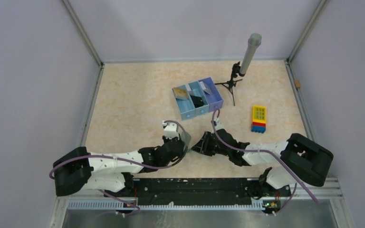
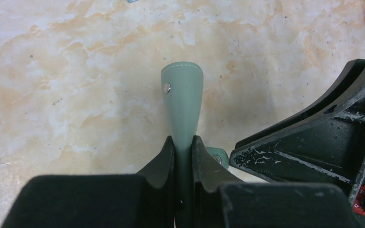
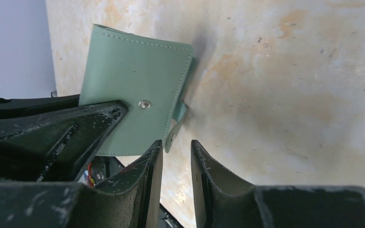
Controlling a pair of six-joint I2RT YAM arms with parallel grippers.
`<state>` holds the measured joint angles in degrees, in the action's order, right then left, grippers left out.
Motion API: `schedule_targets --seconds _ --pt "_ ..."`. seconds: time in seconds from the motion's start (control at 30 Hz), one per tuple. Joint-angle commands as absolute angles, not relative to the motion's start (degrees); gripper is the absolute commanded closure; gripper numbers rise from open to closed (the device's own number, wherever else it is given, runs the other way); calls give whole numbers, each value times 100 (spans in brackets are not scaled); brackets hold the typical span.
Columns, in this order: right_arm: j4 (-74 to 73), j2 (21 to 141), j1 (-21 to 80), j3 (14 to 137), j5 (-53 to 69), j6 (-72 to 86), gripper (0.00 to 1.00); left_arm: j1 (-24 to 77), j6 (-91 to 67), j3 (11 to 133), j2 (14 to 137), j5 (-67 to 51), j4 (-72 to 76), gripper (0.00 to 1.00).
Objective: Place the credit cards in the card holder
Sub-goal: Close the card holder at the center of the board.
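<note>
The card holder [image 2: 183, 102] is folded shut, grey-green with a metal snap, and stands on edge just above the table. My left gripper [image 2: 183, 142] is shut on its lower edge. In the top view the card holder [image 1: 186, 139] sits between my left gripper [image 1: 182, 148] and my right gripper [image 1: 196, 146]. In the right wrist view the card holder [image 3: 133, 80] shows its flat side, and its strap tab [image 3: 176, 124] hangs just ahead of my right gripper [image 3: 177, 145]. That gripper is open with only table between its fingers. Credit cards [image 1: 181, 93] lie in the blue tray.
The blue three-compartment tray [image 1: 215, 99] stands behind the grippers at mid table. A small tripod with a grey cylinder [image 1: 248, 57] is at the back right. A stack of toy bricks with a yellow top [image 1: 259, 118] lies to the right. Walls enclose the table.
</note>
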<state>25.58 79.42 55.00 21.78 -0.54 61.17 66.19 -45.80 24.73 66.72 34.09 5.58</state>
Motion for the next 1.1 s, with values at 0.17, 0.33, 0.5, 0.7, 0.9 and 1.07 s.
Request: schedule_targets --seconds 0.17,0.33,0.5,0.7,0.9,1.07 --pt "3027 8079 5603 2172 157 6275 73 6922 -4331 2913 7087 3817 123 100" --pt "2985 8129 5640 2170 179 6321 77 6974 -4393 2936 7112 3895 48 100" --pt "3049 8201 5654 2199 151 6307 79 7000 -4408 2929 7101 3911 36 100" --pt "3061 8281 5644 2302 129 6268 85 7018 -4412 2927 7100 3911 27 100" --pt "3120 8365 5644 2347 122 6245 100 7023 -4429 2909 7099 3902 30 100" --pt "3352 8220 5652 2241 31 6268 100 7031 -4452 2871 7103 3911 21 100"
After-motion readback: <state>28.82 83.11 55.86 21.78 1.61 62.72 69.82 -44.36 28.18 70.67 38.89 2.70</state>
